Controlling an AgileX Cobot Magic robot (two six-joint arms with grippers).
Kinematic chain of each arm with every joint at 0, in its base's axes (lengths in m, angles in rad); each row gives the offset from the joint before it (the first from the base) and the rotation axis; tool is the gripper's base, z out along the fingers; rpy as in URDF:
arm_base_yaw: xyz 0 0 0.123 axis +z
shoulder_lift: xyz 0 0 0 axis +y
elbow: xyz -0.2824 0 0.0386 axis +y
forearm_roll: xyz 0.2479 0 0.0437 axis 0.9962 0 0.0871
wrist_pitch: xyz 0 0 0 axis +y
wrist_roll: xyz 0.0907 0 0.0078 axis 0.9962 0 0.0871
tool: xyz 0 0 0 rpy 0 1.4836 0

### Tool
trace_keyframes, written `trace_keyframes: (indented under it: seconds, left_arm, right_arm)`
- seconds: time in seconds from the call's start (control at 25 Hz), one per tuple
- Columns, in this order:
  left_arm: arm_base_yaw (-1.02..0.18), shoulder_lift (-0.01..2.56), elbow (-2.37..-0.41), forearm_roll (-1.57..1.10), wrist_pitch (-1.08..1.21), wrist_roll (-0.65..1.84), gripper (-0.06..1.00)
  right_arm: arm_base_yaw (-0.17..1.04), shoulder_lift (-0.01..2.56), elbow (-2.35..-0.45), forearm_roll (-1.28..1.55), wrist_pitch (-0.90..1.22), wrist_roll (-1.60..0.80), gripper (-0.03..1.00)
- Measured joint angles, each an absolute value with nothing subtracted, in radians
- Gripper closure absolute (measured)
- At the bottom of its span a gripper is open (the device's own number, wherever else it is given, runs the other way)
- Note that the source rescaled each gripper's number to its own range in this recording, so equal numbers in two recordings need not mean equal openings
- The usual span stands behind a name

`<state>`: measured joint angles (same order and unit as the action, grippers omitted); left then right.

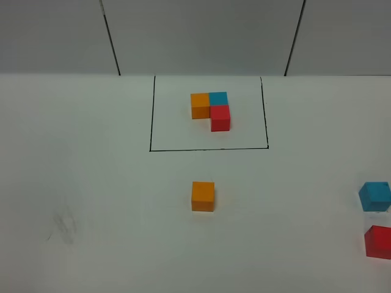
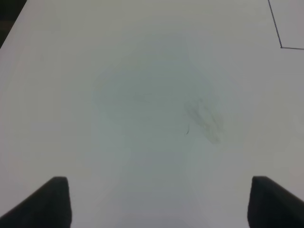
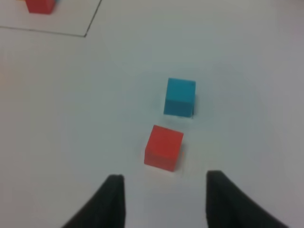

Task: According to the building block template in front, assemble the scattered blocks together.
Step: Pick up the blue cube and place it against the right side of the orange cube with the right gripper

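Observation:
The building block template (image 1: 211, 110) is an L of orange, cyan-blue and red cubes inside a thin black outline at the back centre. Of the scattered blocks, the orange cube (image 1: 203, 196) sits alone in front of the outline. The cyan-blue cube (image 1: 374, 196) and red cube (image 1: 379, 242) lie at the far right edge. In the right wrist view my right gripper (image 3: 164, 190) is open just short of the red cube (image 3: 164, 147), with the cyan-blue cube (image 3: 180, 97) beyond it. My left gripper (image 2: 159, 199) is open over bare table. Neither gripper shows in the exterior view.
A faint grey smudge (image 2: 204, 118) marks the white table (image 1: 91, 183) ahead of the left gripper. A corner of the black outline (image 2: 281, 46) shows beyond the smudge. A grey panelled wall (image 1: 201, 36) rises behind the table.

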<state>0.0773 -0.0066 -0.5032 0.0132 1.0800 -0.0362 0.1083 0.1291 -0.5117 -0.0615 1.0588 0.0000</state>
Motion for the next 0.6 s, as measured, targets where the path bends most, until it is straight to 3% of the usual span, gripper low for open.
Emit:
trace_keyframes:
  seconds: [0.24, 0.32, 0.44, 0.6]
  left_arm:
    - [0.077, -0.007, -0.503, 0.013, 1.080, -0.036, 0.29]
    - [0.077, -0.007, -0.503, 0.013, 1.080, -0.036, 0.29]
    - [0.077, -0.007, -0.503, 0.013, 1.080, -0.036, 0.29]
    - [0.077, -0.007, -0.503, 0.012, 1.080, -0.036, 0.29]
  right_arm:
    - [0.108, 0.508, -0.623, -0.062, 0.940, 0.055, 0.18]
    - [0.108, 0.662, -0.688, -0.070, 0.931, 0.085, 0.08]
    - [0.108, 0.870, -0.786, -0.081, 0.929, 0.114, 0.03]
    - [0.065, 1.105, -0.922, -0.043, 0.946, 0.122, 0.03]
